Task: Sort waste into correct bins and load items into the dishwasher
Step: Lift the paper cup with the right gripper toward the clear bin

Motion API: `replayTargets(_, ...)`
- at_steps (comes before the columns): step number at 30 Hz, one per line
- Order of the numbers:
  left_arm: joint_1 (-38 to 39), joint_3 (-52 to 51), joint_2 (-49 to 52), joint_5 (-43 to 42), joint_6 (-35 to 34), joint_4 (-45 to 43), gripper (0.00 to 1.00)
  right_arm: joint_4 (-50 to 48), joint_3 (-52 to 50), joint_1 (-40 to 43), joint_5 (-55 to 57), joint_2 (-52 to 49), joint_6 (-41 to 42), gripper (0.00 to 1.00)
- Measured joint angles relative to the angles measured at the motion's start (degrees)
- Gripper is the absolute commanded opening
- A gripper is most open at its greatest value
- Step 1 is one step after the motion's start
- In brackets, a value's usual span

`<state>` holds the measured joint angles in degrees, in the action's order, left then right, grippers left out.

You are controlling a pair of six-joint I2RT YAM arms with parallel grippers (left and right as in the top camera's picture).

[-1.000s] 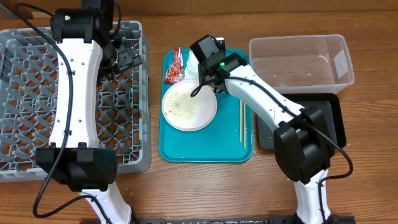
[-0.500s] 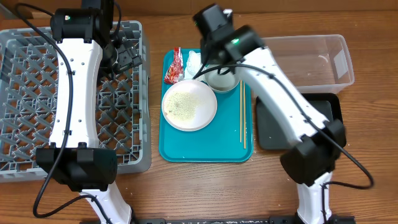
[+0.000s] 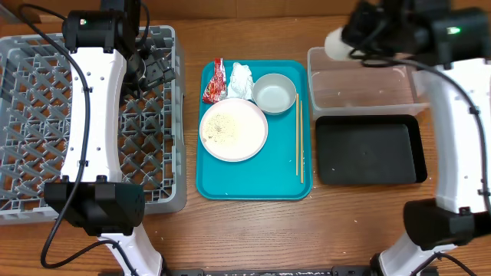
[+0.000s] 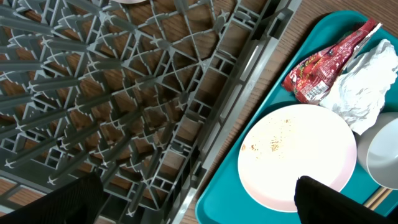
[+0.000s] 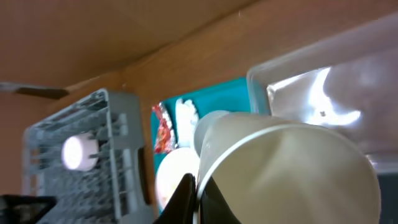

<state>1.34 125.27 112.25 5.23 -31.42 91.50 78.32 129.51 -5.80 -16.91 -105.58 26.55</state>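
My right gripper (image 5: 198,186) is shut on the rim of a white cup (image 5: 286,168), one finger inside and one outside. Overhead, that cup (image 3: 341,44) hangs tilted above the left back corner of the clear tub (image 3: 376,77). On the teal tray lie a white plate (image 3: 233,129) sprinkled with pale grains (image 4: 273,143), a bowl (image 3: 275,93), the red wrapper (image 3: 215,81) and the white tissue (image 3: 241,79). My left gripper (image 4: 199,211) is open and empty over the right wall of the grey dish rack (image 3: 46,115). The black tray (image 3: 368,149) sits in front of the tub.
Two wooden chopsticks (image 3: 298,138) lie along the right side of the teal tray (image 3: 253,184). A small white cup (image 5: 79,152) stands in the rack near its back. The left arm stretches over the rack's middle.
The right arm has lifted a white cup off the teal tray and swung it right and back to the clear tub, uncovering a bowl. The left arm has not moved.
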Motion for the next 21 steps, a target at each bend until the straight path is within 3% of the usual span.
replayTargets(10,0.0,0.0,0.0,0.0,0.0,0.0,1.0,9.75,0.0,8.96,-16.48,-0.11,-9.14,0.04)
replayTargets(21,0.0,0.0,0.0,0.0,0.0,0.0,1.0,14.27,-0.02,12.41,-21.03,-0.11,-16.83,0.04)
